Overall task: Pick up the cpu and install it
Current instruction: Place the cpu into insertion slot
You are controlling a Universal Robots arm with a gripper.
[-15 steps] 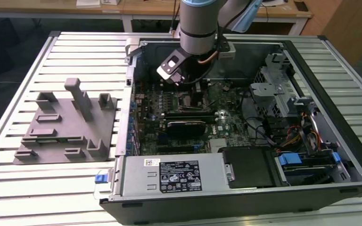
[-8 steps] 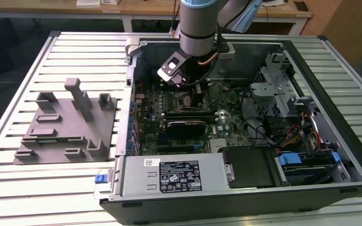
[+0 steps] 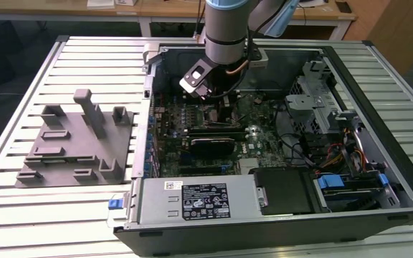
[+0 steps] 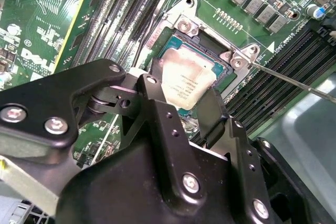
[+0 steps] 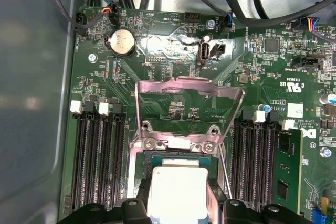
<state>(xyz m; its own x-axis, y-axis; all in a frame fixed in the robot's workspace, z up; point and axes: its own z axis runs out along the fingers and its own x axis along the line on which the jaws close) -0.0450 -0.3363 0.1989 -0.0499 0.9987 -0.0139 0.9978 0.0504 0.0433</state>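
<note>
Silver-grey square cpu [image 4: 184,74], flat top smudged, is sitting at the open metal-framed socket [image 4: 202,40] on the green board [image 5: 173,51]. Black gripper [image 4: 185,90] is pinching its two opposite edges. Shiny hinged plate [image 5: 189,95] is standing raised.

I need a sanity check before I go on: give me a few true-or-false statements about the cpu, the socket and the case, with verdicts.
1. The cpu is clamped between the fingers of the gripper, over the socket. True.
2. The socket's metal load plate is closed over the socket. False: it is swung open and stands clear of the socket.
3. The arm reaches into the open computer case. True.
4. The grey fixture lies inside the case. False: it lies on the slatted table, at the exterior view's left of the case.
</note>
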